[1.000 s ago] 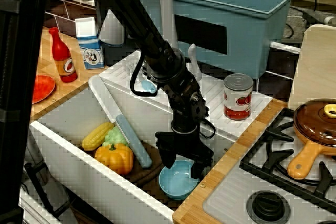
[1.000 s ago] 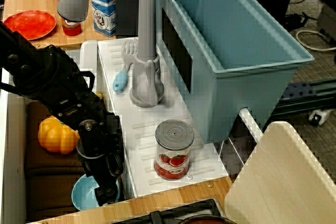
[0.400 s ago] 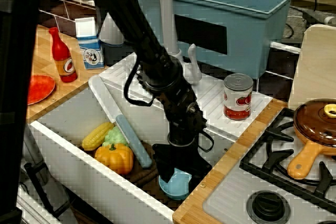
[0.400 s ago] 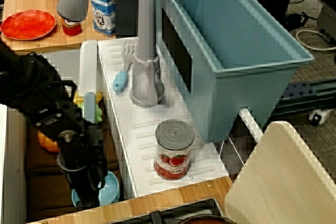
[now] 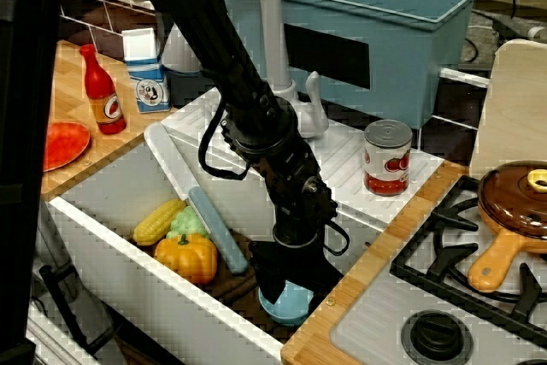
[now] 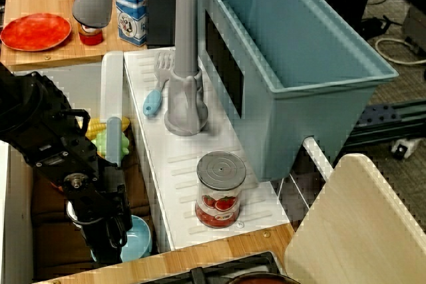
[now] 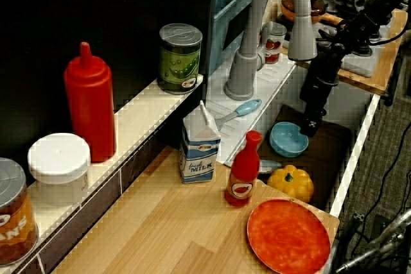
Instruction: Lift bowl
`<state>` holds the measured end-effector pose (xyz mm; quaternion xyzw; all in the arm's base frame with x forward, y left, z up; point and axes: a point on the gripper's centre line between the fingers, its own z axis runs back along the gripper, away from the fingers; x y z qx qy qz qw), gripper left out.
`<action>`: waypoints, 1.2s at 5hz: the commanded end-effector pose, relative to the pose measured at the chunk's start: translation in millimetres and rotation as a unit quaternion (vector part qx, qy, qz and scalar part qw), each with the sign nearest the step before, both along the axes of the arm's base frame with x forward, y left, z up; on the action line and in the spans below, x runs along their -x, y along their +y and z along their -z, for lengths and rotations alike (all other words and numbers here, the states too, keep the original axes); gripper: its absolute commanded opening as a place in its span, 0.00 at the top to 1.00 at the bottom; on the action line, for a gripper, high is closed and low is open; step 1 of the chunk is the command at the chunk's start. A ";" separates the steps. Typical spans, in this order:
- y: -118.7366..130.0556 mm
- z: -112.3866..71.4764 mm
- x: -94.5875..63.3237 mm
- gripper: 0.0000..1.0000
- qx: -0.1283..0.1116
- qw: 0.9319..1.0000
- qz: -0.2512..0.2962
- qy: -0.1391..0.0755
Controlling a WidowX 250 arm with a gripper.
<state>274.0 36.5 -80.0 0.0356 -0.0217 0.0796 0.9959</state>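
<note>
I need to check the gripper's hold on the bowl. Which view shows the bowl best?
The view from the counter end: the bowl shows its whole rim and hollow beside the gripper. In the front and overhead views, the arm hides most of the bowl.

Sink layout
The bowl is sitting in the sink, beside the toy pumpkin; the gripper is hanging directly over it.
</note>
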 end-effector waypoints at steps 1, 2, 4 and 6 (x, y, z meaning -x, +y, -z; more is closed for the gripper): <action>-1.1 -3.6 -19.1 0.00 -0.010 1.000 -0.003 -0.020; -0.5 8.9 -22.0 0.00 -0.020 1.000 -0.003 -0.022; 5.6 37.7 -28.2 0.00 -0.041 0.999 -0.005 -0.012; 12.5 38.8 -46.8 1.00 -0.043 0.999 -0.020 -0.010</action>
